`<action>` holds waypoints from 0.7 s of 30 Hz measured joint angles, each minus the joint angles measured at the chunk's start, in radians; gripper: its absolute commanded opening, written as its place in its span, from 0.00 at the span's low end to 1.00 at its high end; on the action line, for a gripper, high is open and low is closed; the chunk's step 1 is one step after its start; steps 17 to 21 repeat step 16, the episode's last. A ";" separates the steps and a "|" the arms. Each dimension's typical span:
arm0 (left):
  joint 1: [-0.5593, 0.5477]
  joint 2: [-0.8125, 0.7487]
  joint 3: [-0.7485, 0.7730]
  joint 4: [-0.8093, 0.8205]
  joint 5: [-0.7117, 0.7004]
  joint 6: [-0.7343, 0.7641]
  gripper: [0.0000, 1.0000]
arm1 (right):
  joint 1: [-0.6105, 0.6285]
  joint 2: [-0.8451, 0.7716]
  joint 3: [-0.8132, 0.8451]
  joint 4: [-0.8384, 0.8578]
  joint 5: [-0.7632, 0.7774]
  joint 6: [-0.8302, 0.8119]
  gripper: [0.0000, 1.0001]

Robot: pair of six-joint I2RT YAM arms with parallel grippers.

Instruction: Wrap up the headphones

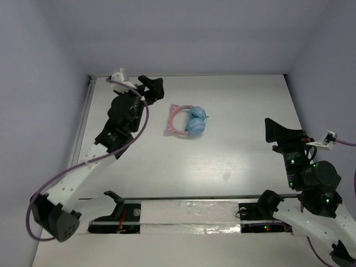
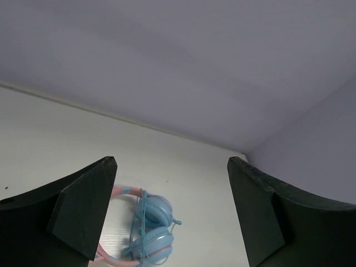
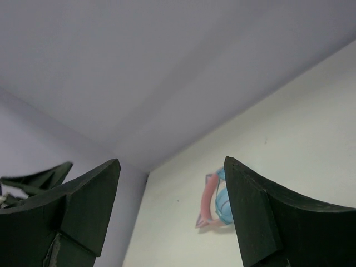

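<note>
Currently, the left tool (image 1: pixel 152 89) is spread wide and holds nothing. The headphones (image 1: pixel 188 120) lie on the surface (image 1: pixel 239 105) near its right side, untouched. One finger (image 2: pixel 83 211) hides part of the headband. The right tool (image 1: pixel 273 130), also wide and empty, stands well apart from the headphones, and its finger (image 3: pixel 261 217) masks most of the ear cups.

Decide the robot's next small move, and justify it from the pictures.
Probably draw the left tool back toward its base rather than reach in. The headphones lie on the table with the cord apparently already wound across the ear cups, little trailing loose; the left tool and the right tool are both open and apart from them.
</note>
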 measured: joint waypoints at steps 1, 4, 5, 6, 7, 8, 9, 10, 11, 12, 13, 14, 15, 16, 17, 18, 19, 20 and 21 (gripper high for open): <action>0.000 -0.051 -0.009 -0.017 0.003 -0.007 0.80 | 0.000 -0.013 0.008 0.000 0.002 -0.004 0.81; 0.000 -0.200 -0.056 -0.072 0.008 -0.029 0.81 | 0.000 -0.055 0.025 0.001 0.010 -0.014 0.81; 0.000 -0.245 -0.074 -0.100 0.008 -0.034 0.82 | 0.000 -0.072 0.028 0.002 0.013 -0.018 0.81; 0.000 -0.296 -0.090 -0.123 0.007 -0.038 0.82 | 0.000 -0.087 0.029 0.004 0.015 -0.022 0.80; 0.000 -0.341 -0.107 -0.153 0.004 -0.041 0.82 | 0.000 -0.103 0.031 0.008 0.018 -0.025 0.80; 0.001 -0.381 -0.123 -0.179 0.001 -0.042 0.82 | 0.000 -0.119 0.032 0.012 0.023 -0.027 0.80; 0.004 -0.430 -0.141 -0.208 -0.005 -0.043 0.82 | 0.000 -0.134 0.034 0.015 0.028 -0.030 0.80; 0.006 -0.473 -0.156 -0.244 -0.012 -0.043 0.82 | 0.000 -0.146 0.035 0.016 0.031 -0.032 0.80; 0.006 -0.509 -0.172 -0.277 -0.020 -0.043 0.82 | 0.000 -0.157 0.035 0.020 0.036 -0.036 0.80; 0.006 -0.548 -0.186 -0.307 -0.027 -0.044 0.81 | 0.000 -0.166 0.035 0.022 0.041 -0.040 0.80; 0.007 -0.587 -0.200 -0.335 -0.036 -0.044 0.81 | 0.000 -0.169 0.035 0.023 0.046 -0.043 0.80; 0.007 -0.623 -0.214 -0.354 -0.043 -0.044 0.81 | 0.000 -0.169 0.035 0.023 0.050 -0.045 0.80; 0.007 -0.652 -0.226 -0.369 -0.048 -0.044 0.81 | 0.000 -0.166 0.035 0.022 0.052 -0.045 0.80; 0.007 -0.672 -0.237 -0.384 -0.054 -0.043 0.81 | 0.000 -0.159 0.035 0.023 0.053 -0.045 0.80; 0.007 -0.672 -0.237 -0.384 -0.054 -0.043 0.81 | 0.000 -0.159 0.035 0.023 0.053 -0.045 0.80; 0.007 -0.672 -0.237 -0.384 -0.054 -0.043 0.81 | 0.000 -0.159 0.035 0.023 0.053 -0.045 0.80; 0.007 -0.672 -0.237 -0.384 -0.054 -0.043 0.81 | 0.000 -0.159 0.035 0.023 0.053 -0.045 0.80; 0.007 -0.672 -0.237 -0.384 -0.054 -0.043 0.81 | 0.000 -0.159 0.035 0.023 0.053 -0.045 0.80; 0.007 -0.672 -0.237 -0.384 -0.054 -0.043 0.81 | 0.000 -0.159 0.035 0.023 0.053 -0.045 0.80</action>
